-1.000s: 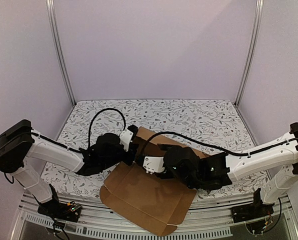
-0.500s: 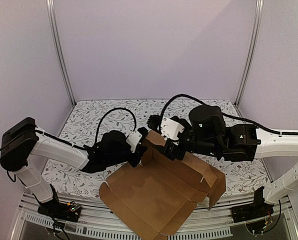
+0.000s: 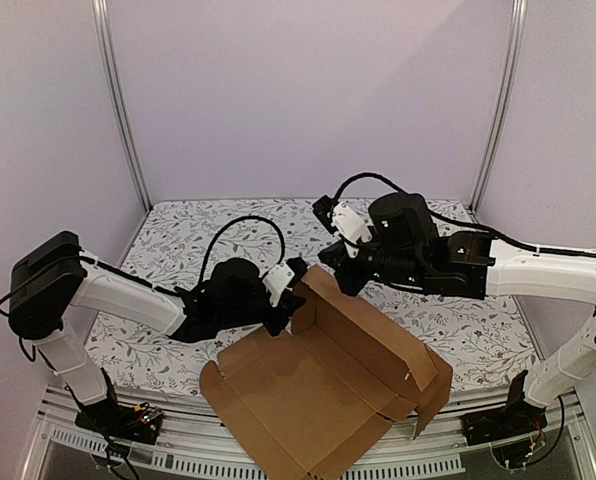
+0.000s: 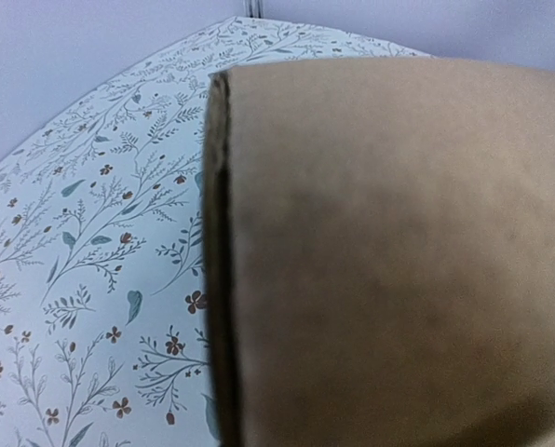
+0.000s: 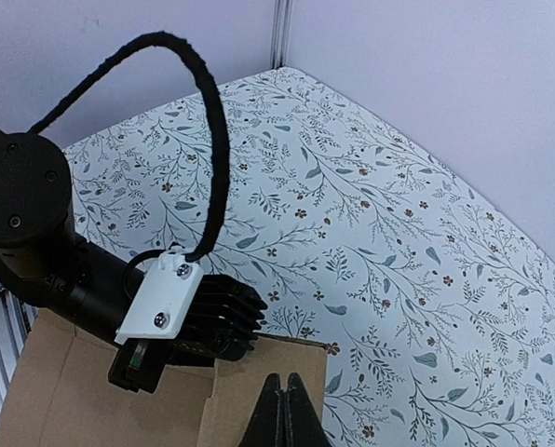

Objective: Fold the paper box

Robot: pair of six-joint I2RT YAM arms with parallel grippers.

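right gripper [image 5: 279, 389] risen off paper box [image 3: 318, 385]; wrist view alone shows jaws closed.

The left arm [image 3: 128, 300] reaches in from lower left to centre frame, its left pincer [image 3: 284, 303] clamped on the paper box [image 3: 318, 390]. The right arm [image 3: 548, 272] stretches in from the right, its right pincer [image 5: 279, 396] pressed closed.

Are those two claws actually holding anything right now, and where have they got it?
The left gripper pinches the paper box by the upright flap at its far left corner. The right gripper is shut on nothing, just above the back wall.
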